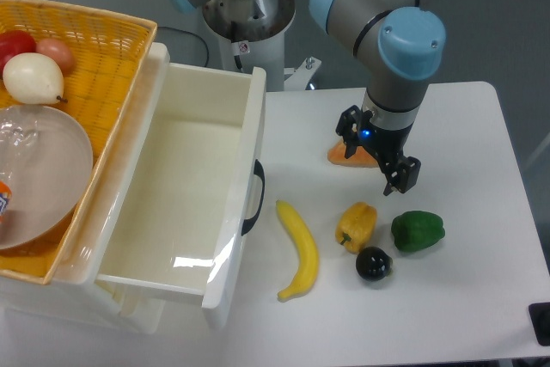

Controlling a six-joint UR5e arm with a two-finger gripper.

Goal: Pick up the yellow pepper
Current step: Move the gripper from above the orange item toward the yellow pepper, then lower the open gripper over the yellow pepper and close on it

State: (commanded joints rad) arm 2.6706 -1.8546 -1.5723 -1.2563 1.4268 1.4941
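Observation:
The yellow pepper [357, 224] lies on the white table [481, 298], a small glossy yellow-orange lobed fruit between the banana and the green pepper. My gripper [378, 155] hangs above and behind it, over an orange object [342, 154] that it partly hides. The dark fingers [401, 175] stand apart and hold nothing. The gripper is clear of the yellow pepper, a short way up-right of it.
A long yellow banana [300, 249] lies left of the pepper. A dark green pepper [418, 230] and a small dark round fruit [374, 264] sit to its right. An open white drawer [185, 186] and a wicker basket [94, 49] with fruit and a bowl stand at left.

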